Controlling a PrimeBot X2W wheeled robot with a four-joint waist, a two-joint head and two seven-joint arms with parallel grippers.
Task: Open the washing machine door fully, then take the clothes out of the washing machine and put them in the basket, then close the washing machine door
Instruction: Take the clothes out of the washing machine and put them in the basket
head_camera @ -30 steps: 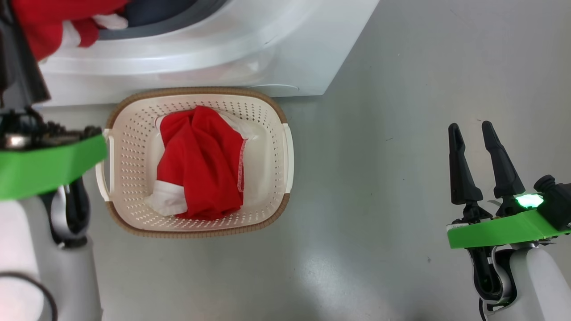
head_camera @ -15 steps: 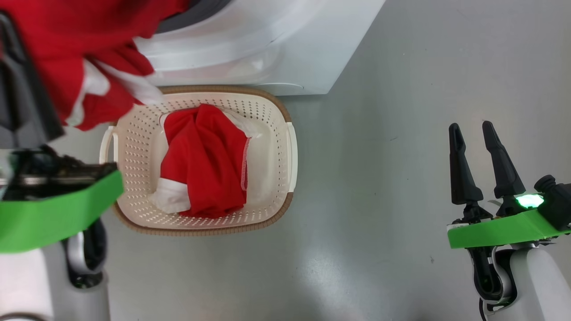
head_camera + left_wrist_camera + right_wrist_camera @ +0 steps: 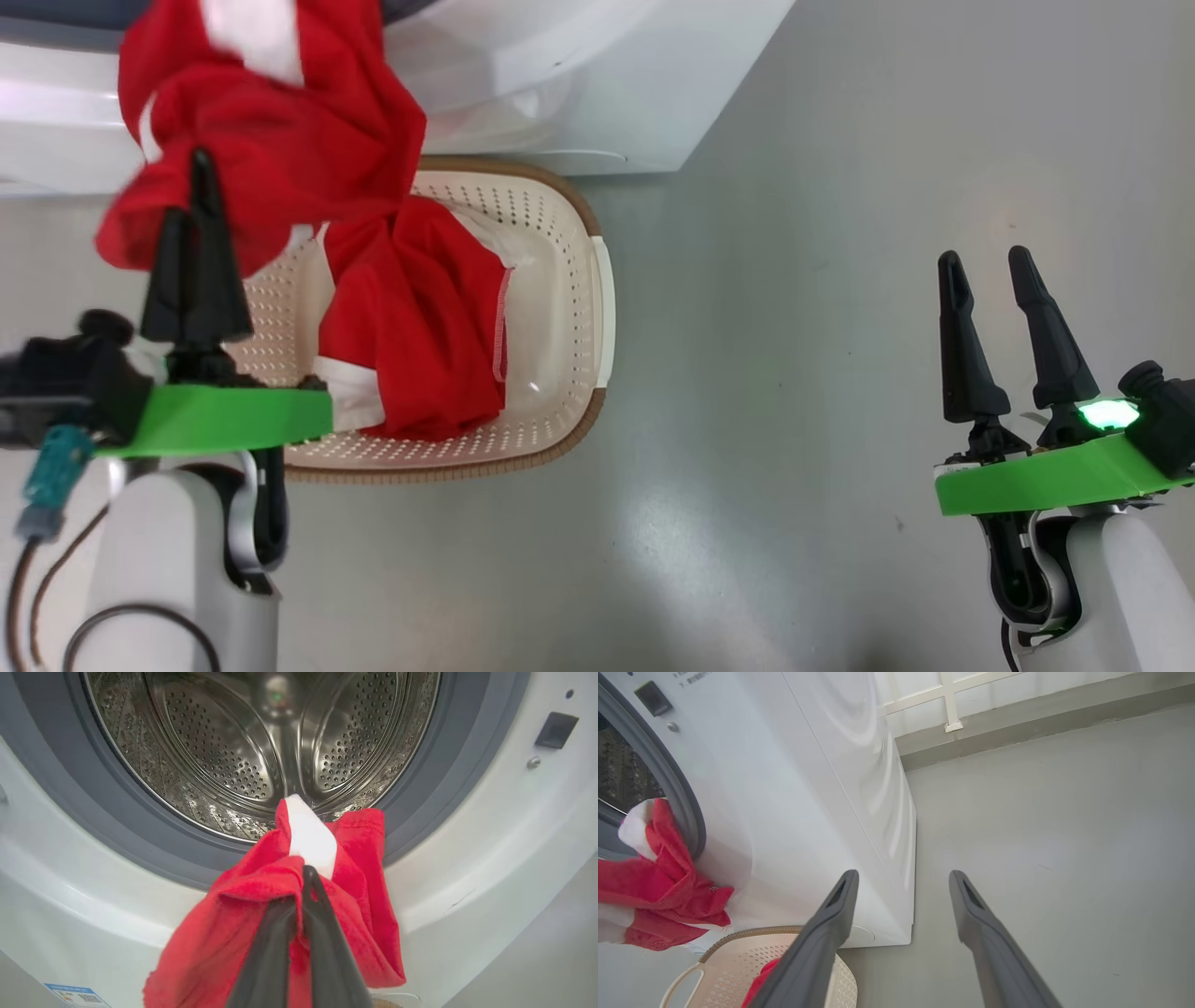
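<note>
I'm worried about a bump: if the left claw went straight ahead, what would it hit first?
Beyond the red garment it grips, the left claw probably meets the washing machine, at the grey door seal under its opening; depth is unclear.

A glossy grey floor carries the white washing machine at the frame's top, and the cream basket just below it, left of centre.
</note>
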